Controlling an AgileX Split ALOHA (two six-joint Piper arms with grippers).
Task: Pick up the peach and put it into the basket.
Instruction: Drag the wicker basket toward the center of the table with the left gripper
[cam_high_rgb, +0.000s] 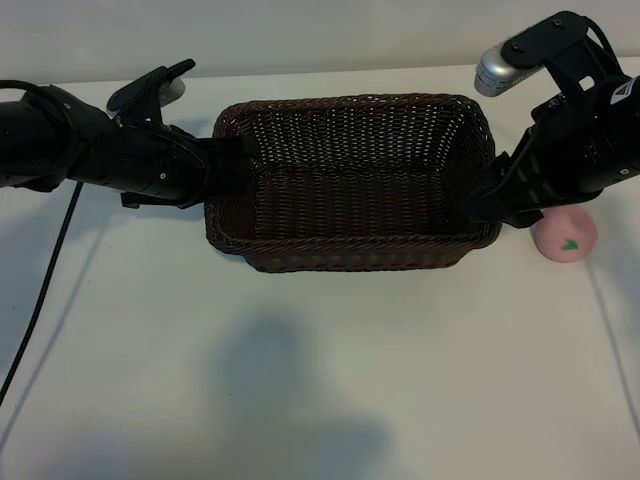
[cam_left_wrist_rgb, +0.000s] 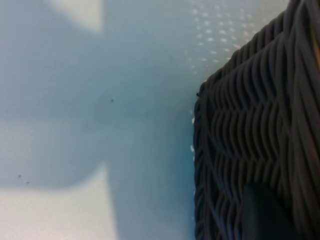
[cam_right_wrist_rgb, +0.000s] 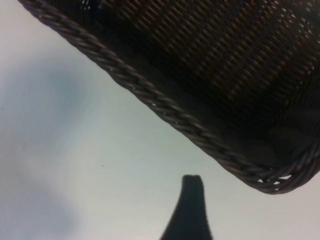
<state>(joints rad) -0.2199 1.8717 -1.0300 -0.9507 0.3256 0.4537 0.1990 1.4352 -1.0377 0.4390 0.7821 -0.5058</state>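
Observation:
The dark brown wicker basket (cam_high_rgb: 350, 180) stands in the middle of the white table. The pale pink peach (cam_high_rgb: 567, 238), with its green leaf mark, lies on the table just right of the basket, partly behind my right arm. My left gripper (cam_high_rgb: 228, 160) is at the basket's left rim and shut on that wall; one dark finger (cam_left_wrist_rgb: 261, 216) lies against the weave. My right gripper (cam_high_rgb: 488, 207) hangs open at the basket's right front corner, to the left of the peach. One of its fingers (cam_right_wrist_rgb: 191, 205) shows over bare table beside the rim (cam_right_wrist_rgb: 165, 107). The peach shows in neither wrist view.
White table (cam_high_rgb: 300, 380) stretches in front of the basket. A black cable (cam_high_rgb: 45, 280) runs down the left side. The right arm's silver-capped camera housing (cam_high_rgb: 497, 68) juts out above the basket's back right corner.

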